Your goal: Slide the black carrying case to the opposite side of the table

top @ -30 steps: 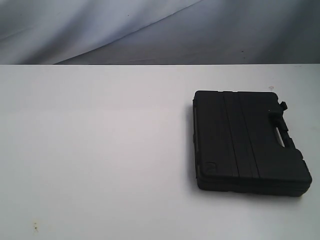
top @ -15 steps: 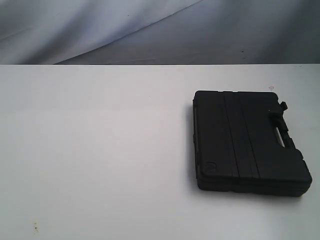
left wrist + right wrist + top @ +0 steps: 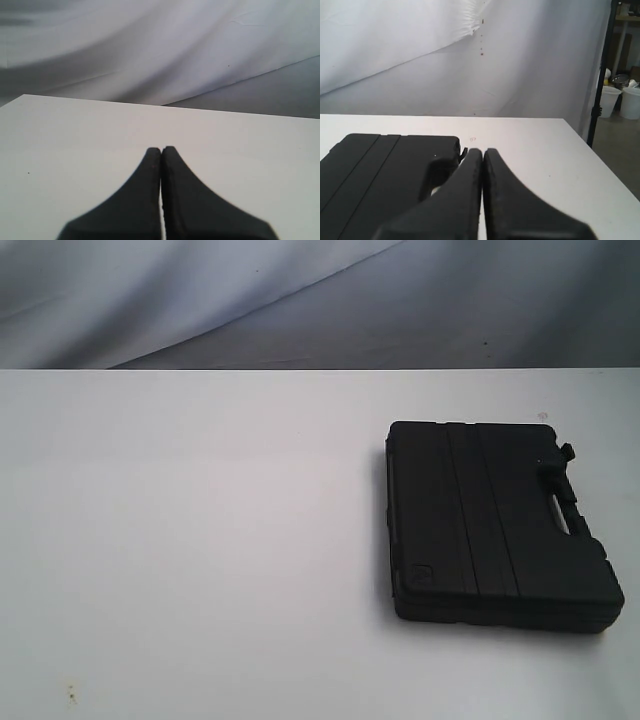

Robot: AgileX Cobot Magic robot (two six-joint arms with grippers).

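Note:
The flat black case (image 3: 490,520) lies on the right half of the white table (image 3: 200,540), ribbed lid up, its handle with slot cutout (image 3: 570,515) along the right edge. No arm shows in the exterior view. The right wrist view has the case (image 3: 385,175) just beside my right gripper (image 3: 483,152), whose two black fingers are pressed together with nothing between them. My left gripper (image 3: 161,150) is also shut and empty, over bare white table (image 3: 75,150) with no case in its view.
A grey-white cloth backdrop (image 3: 300,300) hangs behind the table's far edge. In the right wrist view a dark stand pole (image 3: 601,70) and white buckets (image 3: 620,100) stand on the floor beyond the table's side edge.

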